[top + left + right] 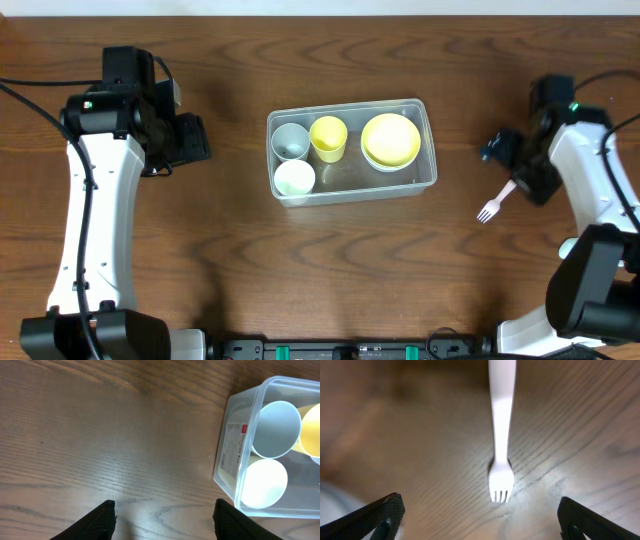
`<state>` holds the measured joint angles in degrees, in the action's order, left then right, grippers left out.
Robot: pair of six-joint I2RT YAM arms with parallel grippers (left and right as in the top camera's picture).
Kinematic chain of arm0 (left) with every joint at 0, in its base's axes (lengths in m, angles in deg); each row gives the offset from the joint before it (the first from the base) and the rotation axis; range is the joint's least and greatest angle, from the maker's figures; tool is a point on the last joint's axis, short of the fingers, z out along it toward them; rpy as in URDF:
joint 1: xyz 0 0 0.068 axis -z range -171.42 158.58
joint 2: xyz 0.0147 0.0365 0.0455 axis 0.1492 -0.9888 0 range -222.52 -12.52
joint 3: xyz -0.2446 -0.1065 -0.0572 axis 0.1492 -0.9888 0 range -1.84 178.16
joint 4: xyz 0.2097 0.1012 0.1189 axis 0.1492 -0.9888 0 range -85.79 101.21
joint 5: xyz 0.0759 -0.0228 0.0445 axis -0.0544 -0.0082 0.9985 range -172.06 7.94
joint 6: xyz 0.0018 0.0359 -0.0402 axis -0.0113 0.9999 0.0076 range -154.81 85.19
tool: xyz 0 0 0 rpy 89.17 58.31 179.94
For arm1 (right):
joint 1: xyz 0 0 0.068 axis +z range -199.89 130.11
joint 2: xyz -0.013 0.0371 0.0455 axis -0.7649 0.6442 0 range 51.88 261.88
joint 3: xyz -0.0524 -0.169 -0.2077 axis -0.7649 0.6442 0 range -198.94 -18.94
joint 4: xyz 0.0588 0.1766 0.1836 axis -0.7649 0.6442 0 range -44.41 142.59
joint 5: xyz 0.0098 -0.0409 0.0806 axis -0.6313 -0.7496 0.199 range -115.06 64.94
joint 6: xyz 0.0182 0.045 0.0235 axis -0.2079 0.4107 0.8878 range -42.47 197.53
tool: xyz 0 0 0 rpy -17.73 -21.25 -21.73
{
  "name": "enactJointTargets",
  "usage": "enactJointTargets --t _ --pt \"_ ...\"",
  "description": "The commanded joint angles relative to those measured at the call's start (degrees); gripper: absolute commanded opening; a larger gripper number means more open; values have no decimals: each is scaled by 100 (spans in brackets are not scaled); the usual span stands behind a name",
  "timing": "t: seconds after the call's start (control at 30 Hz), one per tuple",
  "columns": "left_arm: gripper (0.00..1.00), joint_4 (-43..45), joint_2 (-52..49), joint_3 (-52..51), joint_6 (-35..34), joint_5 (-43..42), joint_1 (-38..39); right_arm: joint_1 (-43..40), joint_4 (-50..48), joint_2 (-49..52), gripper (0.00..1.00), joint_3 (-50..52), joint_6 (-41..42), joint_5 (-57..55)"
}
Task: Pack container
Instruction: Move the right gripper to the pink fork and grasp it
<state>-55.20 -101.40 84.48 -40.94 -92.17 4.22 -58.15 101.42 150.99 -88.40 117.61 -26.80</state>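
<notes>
Left gripper (164, 506): fingers part open, nothing held, hanging over bare wood. The container (352, 177) sits ahead of it and off to one side, well apart, so we'd leave that arm parked. The container already holds a grey cup (291, 140), a white cup (294, 178), a yellow cup (328, 137) and a yellow bowl (390, 140). The fork and a whitish object by the right arm are outside, on the far side of the container from the left gripper. We read the step in hand as picking up the fork. Right gripper (480, 501): fingers wide open and empty, with the fork lying between them, handle running back toward the wrist and tines out at the fingertip end. To do it well, we'd drop straight down and shut across the narrow handle, not the tines. The fingertips should go right down to the wood, because the fork is thin and lies flat. If the pads close early they'll likely skid it sideways. The table (330, 270) is dark wood, grained and slightly glossy, with glare around the tines, so expect low friction. Room: the table around the fork is bare, so nothing blocks the descent. Inside the container, the bare floor is the strip along the near wall, between the white cup and the bowl. We'd lay the fork lengthwise there.
</notes>
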Motion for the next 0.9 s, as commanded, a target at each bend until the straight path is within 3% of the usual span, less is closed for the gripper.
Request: enactJointTargets --t 0.0,0.7,0.87 --pt "63 -42 -39 -13 48 4 -17 -42 -256 -28 99 522 219 72" --pt "64 -39 -39 -13 48 7 -17 -39 -1965 -20 97 2164 243 68" --pt "63 -44 -39 -13 48 4 -17 -35 -1967 -20 87 2164 205 74"
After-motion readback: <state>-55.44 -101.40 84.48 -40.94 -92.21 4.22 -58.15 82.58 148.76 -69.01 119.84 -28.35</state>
